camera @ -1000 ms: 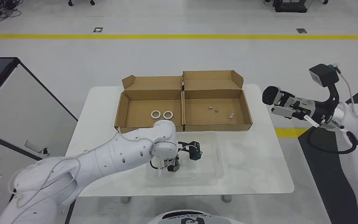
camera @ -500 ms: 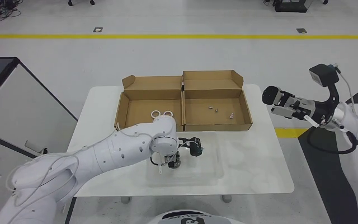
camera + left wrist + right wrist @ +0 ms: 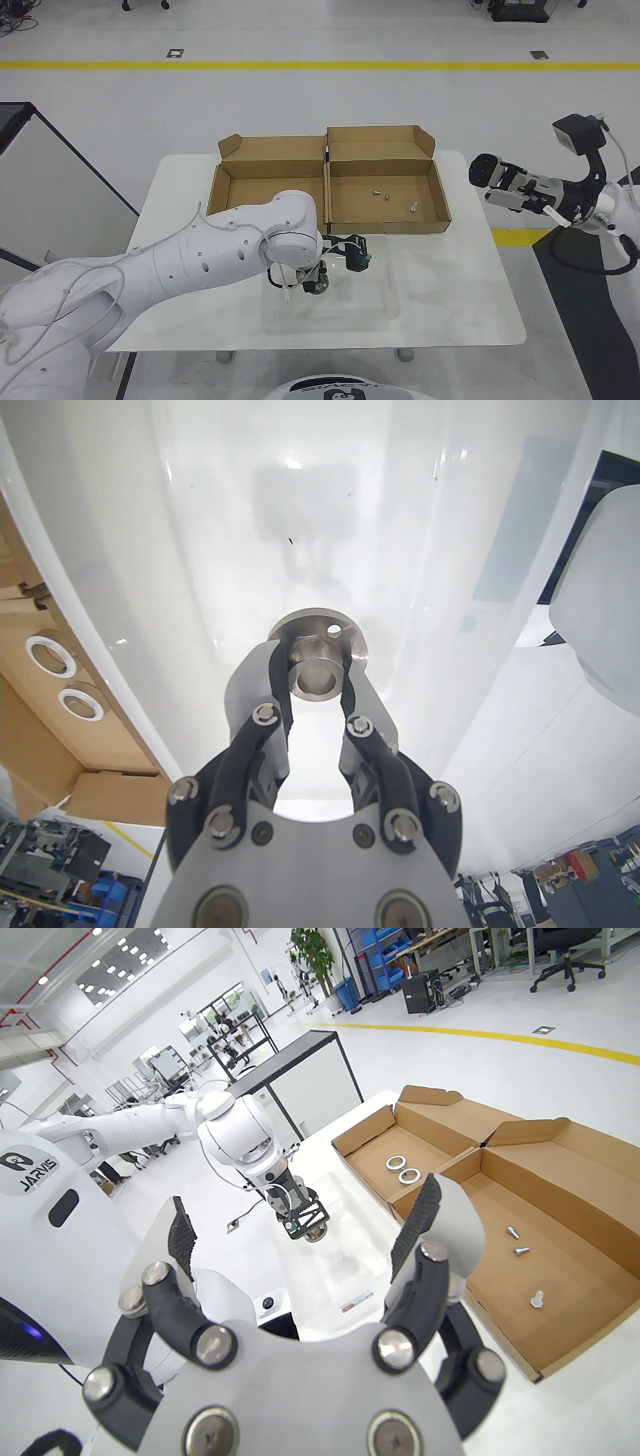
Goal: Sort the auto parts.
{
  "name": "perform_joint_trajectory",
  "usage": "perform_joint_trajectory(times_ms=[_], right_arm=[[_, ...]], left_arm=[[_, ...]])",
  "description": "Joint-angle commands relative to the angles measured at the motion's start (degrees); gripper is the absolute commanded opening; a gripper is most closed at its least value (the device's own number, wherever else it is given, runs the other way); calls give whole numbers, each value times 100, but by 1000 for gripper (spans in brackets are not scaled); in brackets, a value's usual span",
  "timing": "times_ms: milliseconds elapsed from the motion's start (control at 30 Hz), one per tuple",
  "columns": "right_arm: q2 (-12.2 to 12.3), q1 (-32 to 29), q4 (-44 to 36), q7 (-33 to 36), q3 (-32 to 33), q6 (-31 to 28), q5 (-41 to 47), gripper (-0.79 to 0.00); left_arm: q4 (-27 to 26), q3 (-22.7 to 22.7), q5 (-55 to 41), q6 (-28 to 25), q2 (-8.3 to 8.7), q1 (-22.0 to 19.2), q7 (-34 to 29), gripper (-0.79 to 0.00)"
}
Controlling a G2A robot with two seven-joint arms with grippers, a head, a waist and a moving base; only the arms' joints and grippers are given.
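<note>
While the left gripper (image 3: 316,674) pinches the flanged bushing (image 3: 327,634) by its smooth hub over the clear tray (image 3: 225,525), that narrow hold could let it slip mid-carry; the right gripper (image 3: 306,1198) hangs spread, well apart.

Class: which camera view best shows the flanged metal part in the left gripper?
Left wrist view: the flanged metal part is close up in the left gripper, hub and holed flange plain. The top view gives a tiny dark spot; the right wrist view, a far-off sliver.
</note>
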Motion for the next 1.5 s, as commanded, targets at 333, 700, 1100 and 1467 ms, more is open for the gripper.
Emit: perform_joint_trajectory(times_ms=[333,700,1100,1467], right_arm=[[0,0,0,0,0,0,1,0],[0,0,0,0,0,0,1,0],[0,0,0,0,0,0,1,0],[0,0,0,0,0,0,1,0]], left_arm=[[-158,-955,-518,-155,481,234,605,-785],[-832,-2631,-1343,-989,1352,1109,989,-785],[-1037,-2889,-1514,-1216,1513,1298,1216,-785],[-532,-3586,-2458,-1655,1700,1774,1974,-785]])
